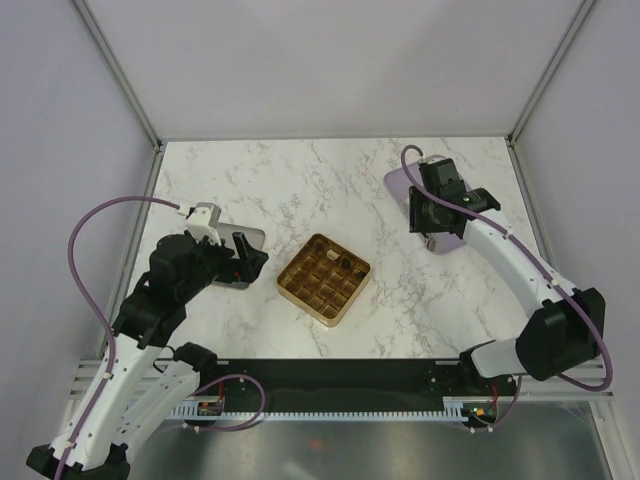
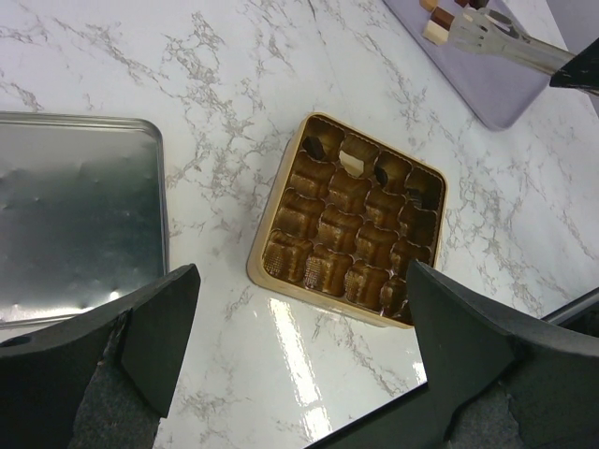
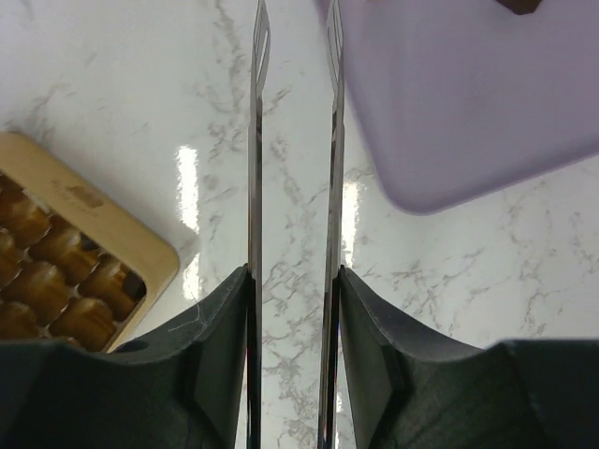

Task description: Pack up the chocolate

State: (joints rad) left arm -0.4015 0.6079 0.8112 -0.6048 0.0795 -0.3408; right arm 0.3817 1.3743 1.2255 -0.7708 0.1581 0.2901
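Robot lab test cell, marble-look worktop (image 1: 300, 180) walled by plain white panels (image 1: 330, 60), aluminium frame posts (image 1: 115, 70), cable tray (image 1: 330, 408) at bottom of frame

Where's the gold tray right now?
Top view: the gold tray sits center table, just right of the metal lid and left of the purple mat.

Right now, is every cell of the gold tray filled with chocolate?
No, only about four cells in one edge row of the gold tray hold pieces; the rest look empty.

white marble table (image 1: 300, 180), pale lavender walls (image 1: 300, 60), metal frame posts (image 1: 115, 60)
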